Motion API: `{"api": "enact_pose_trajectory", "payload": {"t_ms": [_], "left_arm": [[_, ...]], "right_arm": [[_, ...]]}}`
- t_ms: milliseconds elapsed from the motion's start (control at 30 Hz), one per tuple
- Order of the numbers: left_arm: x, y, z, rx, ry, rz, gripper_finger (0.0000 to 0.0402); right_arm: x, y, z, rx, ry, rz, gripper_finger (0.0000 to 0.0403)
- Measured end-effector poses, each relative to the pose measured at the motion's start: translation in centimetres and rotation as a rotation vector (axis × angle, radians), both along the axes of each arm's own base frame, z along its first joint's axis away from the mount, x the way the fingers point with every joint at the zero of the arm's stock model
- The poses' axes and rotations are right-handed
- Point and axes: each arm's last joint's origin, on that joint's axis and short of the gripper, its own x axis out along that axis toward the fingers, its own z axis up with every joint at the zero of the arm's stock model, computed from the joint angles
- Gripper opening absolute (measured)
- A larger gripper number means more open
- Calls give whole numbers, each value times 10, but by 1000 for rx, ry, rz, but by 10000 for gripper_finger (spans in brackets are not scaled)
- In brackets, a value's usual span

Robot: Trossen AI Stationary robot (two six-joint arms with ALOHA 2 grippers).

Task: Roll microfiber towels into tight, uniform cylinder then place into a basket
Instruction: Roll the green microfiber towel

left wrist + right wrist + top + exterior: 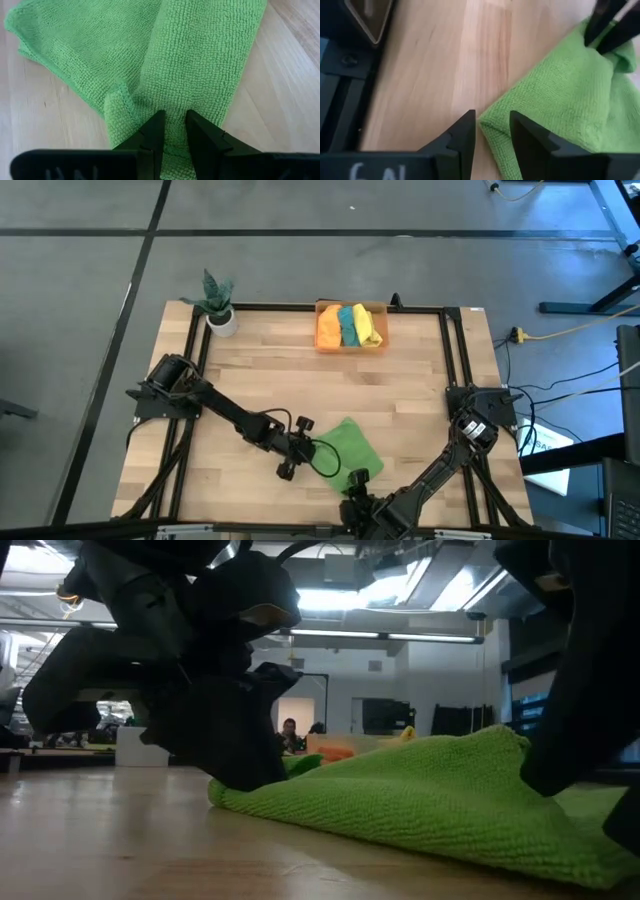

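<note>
Green towel (200, 65) lies partly folded on worktop (260, 370), its edge clamped between left claw (174, 120) fingers. Right claw (492, 125) pinches the opposite corner. Basket (351, 327) sits well beyond both claws.

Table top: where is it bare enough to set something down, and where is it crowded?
Bare wood lies between the basket and the green towel, and between the plant pot and basket. Crowded: the near edge, where left gripper and right gripper meet the towel.
</note>
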Motion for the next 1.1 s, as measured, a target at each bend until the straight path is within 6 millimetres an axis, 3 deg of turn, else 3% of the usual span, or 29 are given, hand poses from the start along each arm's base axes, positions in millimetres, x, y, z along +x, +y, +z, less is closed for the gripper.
{"api": "enact_pose_trajectory", "payload": {"t_ms": [600, 833, 1100], "left_arm": [[-21, -44, 27, -33, -38, -129, 75], [-24, -48, 36, -21, -75, -150, 75], [-41, -46, 60, 13, -73, -84, 75]], "right_arm": [[-5, -22, -4, -40, 78, -202, 122], [7, -38, -5, -67, 97, -230, 122], [18, -57, -6, -90, 156, -255, 122]]}}
